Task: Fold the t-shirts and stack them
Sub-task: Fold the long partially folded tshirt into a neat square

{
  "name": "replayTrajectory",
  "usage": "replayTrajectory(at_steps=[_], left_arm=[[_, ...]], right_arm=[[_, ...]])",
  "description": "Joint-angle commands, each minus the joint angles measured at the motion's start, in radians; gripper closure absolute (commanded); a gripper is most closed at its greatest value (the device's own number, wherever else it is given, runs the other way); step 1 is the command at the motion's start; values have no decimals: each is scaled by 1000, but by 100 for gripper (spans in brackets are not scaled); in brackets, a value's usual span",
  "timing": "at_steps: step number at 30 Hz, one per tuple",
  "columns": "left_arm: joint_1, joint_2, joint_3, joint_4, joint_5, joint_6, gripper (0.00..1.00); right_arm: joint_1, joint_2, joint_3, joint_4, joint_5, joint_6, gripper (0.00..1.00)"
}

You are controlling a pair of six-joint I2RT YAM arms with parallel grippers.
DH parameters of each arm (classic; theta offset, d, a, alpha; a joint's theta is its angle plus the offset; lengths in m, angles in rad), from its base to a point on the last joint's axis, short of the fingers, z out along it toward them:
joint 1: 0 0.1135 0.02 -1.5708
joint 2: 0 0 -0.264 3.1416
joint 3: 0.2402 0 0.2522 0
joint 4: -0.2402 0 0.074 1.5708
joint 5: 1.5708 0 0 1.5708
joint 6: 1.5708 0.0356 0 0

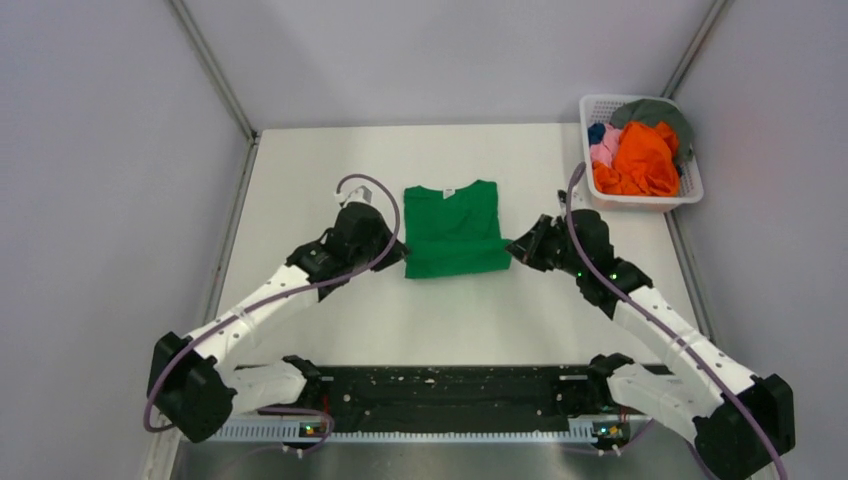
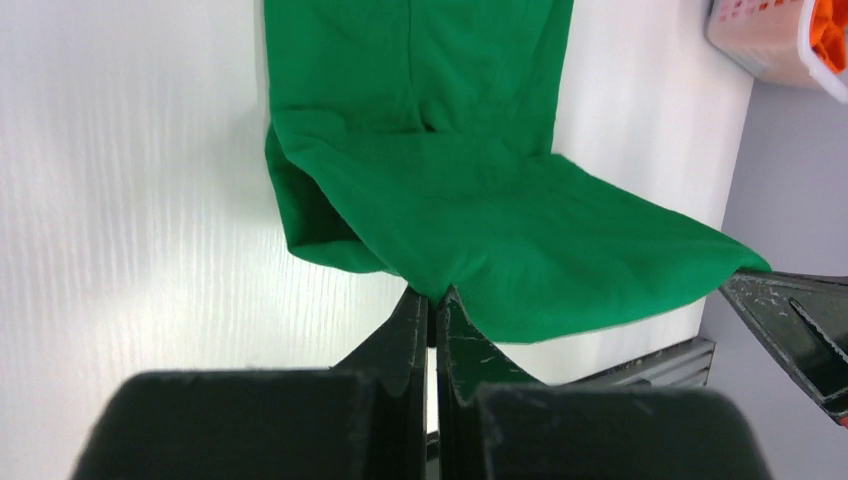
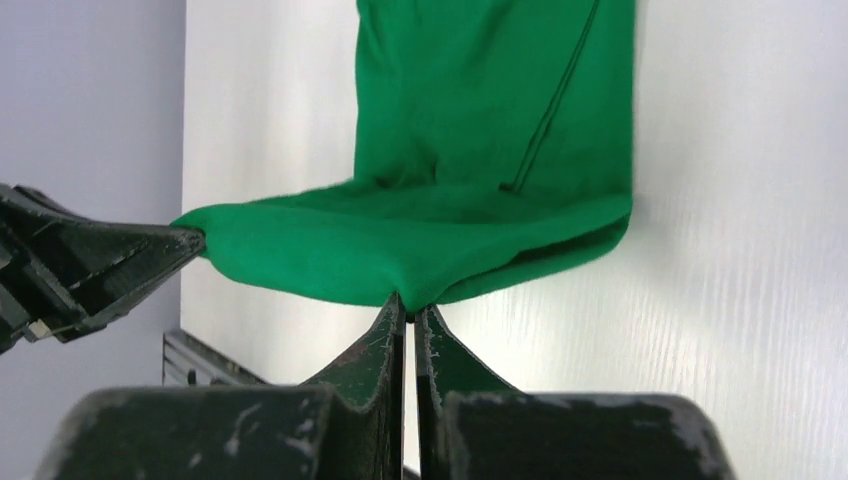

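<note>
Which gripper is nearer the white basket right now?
Right. The right gripper pinches the green t-shirt at the corner nearest the basket; the left gripper holds the opposite corner, farther away.

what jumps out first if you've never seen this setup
A bright green t-shirt lies in the middle of the table, its near edge pinched at each corner by the left gripper and right gripper. At the far right corner sits a white basket heaped with orange, pink and grey clothes.
</note>
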Motion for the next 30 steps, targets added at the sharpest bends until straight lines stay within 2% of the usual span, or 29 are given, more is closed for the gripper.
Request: replayTrajectory(at_steps=[1,13,18,27,30], left_arm=[[89,101,134,-5,-26,98,100],[258,461,459,-7,67,233,100],[304,617,605,-24,133,250,100],[380,882,780,8,250,251,100],[389,963,838,12,227,240,100]], right_arm=[[-93,120,98,141,-50,-30,100],[-225,459,299,322,-145,-50,100],[-256,606,383,354,-163,-54,100],[-276,924,564,417,-161,-90,100],[-282,1029,632,435,-175,-94,100]])
